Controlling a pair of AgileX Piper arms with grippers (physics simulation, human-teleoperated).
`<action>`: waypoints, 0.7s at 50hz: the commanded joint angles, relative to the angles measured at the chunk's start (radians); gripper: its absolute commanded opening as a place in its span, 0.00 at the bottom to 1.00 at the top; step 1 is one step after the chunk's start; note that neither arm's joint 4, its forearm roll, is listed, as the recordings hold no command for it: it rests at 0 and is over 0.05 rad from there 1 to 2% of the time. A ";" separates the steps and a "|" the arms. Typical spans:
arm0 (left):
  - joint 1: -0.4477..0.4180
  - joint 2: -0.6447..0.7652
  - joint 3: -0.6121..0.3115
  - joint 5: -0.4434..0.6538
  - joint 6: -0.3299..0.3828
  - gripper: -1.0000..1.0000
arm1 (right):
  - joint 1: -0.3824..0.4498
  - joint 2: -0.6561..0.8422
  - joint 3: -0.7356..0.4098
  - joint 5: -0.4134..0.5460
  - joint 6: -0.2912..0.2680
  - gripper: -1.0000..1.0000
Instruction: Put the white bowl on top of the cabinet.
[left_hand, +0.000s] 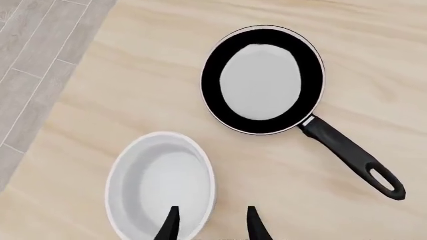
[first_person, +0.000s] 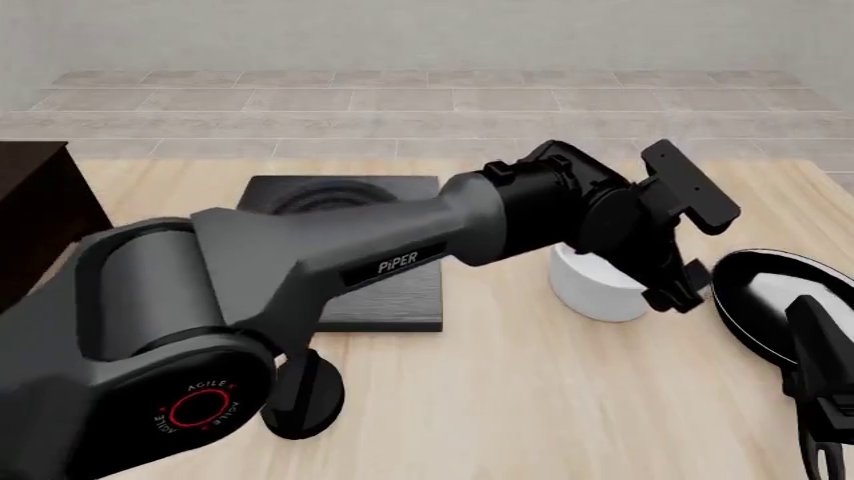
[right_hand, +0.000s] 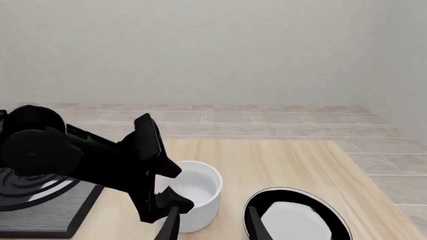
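Here, the left gripper (first_person: 674, 290) hangs open over the bowl (first_person: 597, 288), holding nothing.
One finger sits above the bowl's hollow, one outside its rim; lower squarely before pinching. The bowl stands beside the pan (left_hand: 262, 80), well apart from the cabinet (first_person: 40, 215).

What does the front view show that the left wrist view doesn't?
Only the front view shows the cabinet at the far left, the black stove plate, the long black left arm reaching across the table, and part of the right arm at the right edge. Only the left wrist view shows the whole frying pan, handle included, and the inside of the white bowl, with the left end effector open, one fingertip over the bowl's inside and one outside its rim. Both show the bowl, the pan and the wooden table.
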 joint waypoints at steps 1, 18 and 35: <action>0.004 0.053 -0.034 0.037 0.035 1.00 | 0.000 0.000 0.000 0.000 0.000 1.00; 0.019 0.091 -0.081 0.086 0.036 1.00 | 0.000 0.000 0.000 0.000 0.000 1.00; 0.038 0.165 -0.166 0.138 0.044 1.00 | 0.000 0.000 0.000 0.000 0.000 1.00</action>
